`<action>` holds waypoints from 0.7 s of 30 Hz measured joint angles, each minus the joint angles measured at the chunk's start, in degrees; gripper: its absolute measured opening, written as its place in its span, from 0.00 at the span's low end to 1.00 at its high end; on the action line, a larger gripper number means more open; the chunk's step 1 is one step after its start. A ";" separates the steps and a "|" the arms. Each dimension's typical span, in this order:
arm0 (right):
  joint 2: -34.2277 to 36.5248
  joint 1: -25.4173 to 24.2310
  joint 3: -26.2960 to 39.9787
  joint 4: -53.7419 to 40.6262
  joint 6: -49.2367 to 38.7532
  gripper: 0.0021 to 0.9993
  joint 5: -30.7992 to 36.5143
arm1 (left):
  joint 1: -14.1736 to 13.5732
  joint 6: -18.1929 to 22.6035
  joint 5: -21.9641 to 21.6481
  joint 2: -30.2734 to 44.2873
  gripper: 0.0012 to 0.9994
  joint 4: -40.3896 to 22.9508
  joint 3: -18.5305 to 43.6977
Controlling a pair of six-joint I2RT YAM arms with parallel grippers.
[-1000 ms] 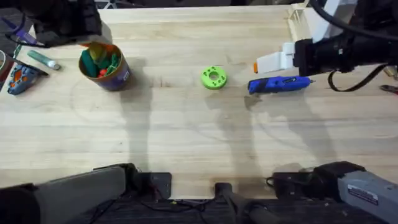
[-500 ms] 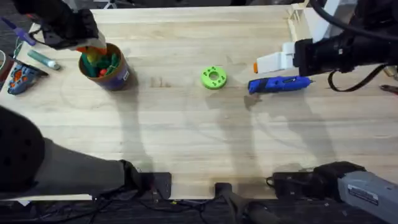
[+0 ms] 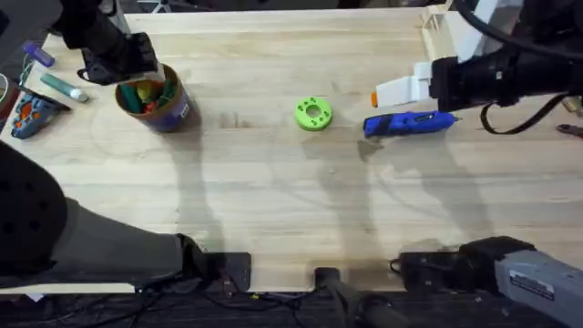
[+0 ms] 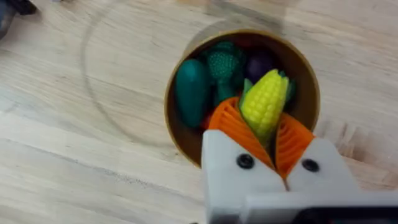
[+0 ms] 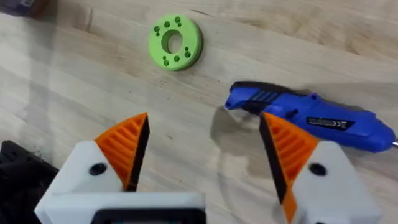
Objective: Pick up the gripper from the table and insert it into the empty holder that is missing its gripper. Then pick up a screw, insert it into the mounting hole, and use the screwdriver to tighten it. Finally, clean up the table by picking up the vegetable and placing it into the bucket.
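My left gripper [image 3: 127, 68] hangs over the far rim of the brown bucket [image 3: 171, 111]. In the left wrist view its orange ribbed fingers [image 4: 231, 124] are shut on the near end of the yellow vegetable [image 4: 266, 99], which points down into the bucket [image 4: 169, 115] among other toy vegetables. My right gripper [image 3: 378, 96] stands open just behind the blue screwdriver [image 3: 410, 123], which lies on the table. Seen from the right wrist, both white holders carry an orange wedge with a black face, and the screwdriver [image 5: 311, 115] lies beyond the gripper [image 5: 202, 124]. The screw is out of view.
A flat green disc [image 3: 312, 113] with small holes lies mid-table, left of the screwdriver. A marker [image 3: 62, 87] and a blue and orange tool [image 3: 27, 114] lie at the left edge. A wooden rack [image 3: 437, 27] stands at the back right.
My left gripper has come down lower over the bucket. The right arm has not moved.
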 joint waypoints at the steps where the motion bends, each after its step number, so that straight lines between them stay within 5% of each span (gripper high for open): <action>1: 0.00 0.00 0.00 0.00 0.00 0.99 0.00 | 0.00 0.01 0.00 0.00 0.03 0.14 0.00; 11: 0.00 0.00 0.00 0.00 0.00 0.99 0.00 | 0.00 0.01 0.00 0.07 0.03 0.09 0.00; 17: 0.00 0.00 0.00 0.00 0.00 0.99 0.00 | 0.00 0.19 -0.20 0.07 0.91 0.09 0.00; 21: 0.00 0.00 0.00 0.00 0.00 0.99 0.00 | 0.00 0.17 -0.42 0.07 0.99 0.07 0.00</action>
